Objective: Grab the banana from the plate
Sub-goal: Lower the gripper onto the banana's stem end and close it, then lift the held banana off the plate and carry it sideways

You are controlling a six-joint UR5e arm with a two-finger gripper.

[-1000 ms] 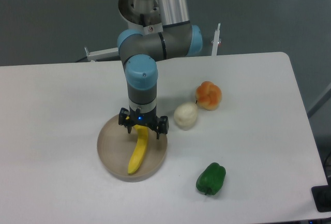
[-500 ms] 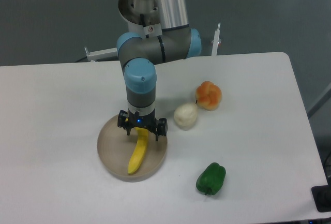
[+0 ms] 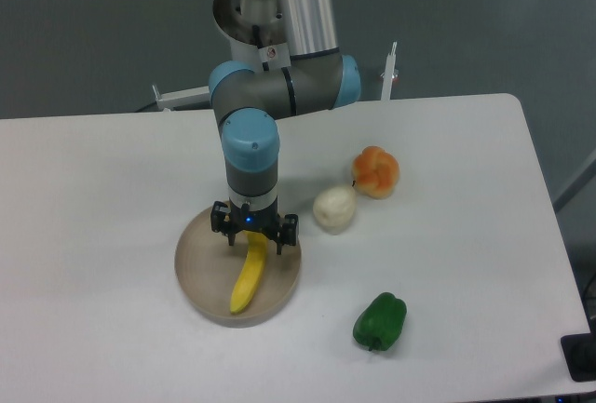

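Observation:
A bright yellow banana [image 3: 248,277] lies on the round beige plate [image 3: 200,273] at the front left of the table. My gripper [image 3: 254,242] hangs straight down over the banana's upper end. Its dark fingers stand on either side of that end, low on the plate. The banana's tip under the gripper is hidden. I cannot tell from this view whether the fingers press the fruit or stand apart from it.
A pale cream ball [image 3: 334,208] sits just right of the plate, with a round orange fruit [image 3: 375,171] behind it. A green pepper [image 3: 380,321] lies near the front edge. The arm's column rises at the back centre.
The gripper has sunk a little lower onto the banana's upper end and shifted slightly left. The banana and plate have stayed put.

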